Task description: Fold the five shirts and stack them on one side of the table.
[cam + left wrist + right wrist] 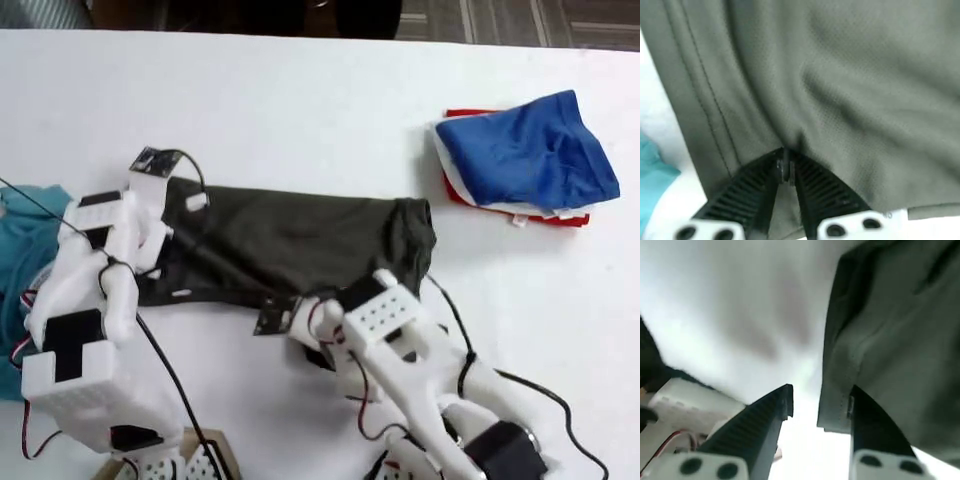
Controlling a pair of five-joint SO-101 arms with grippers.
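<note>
A dark olive shirt lies stretched across the middle of the table, folded into a long band. My left gripper sits at its left end. In the left wrist view that gripper is shut, pinching a fold of the olive shirt. My right gripper is at the shirt's near edge. In the right wrist view it stands open, with the hem of the olive shirt against one finger. A teal shirt lies crumpled at the left edge, partly under the left arm.
A stack of folded shirts stands at the right side: a blue one on top, white and red edges beneath. The white table is bare behind the olive shirt. Cables trail from both arms near the front edge.
</note>
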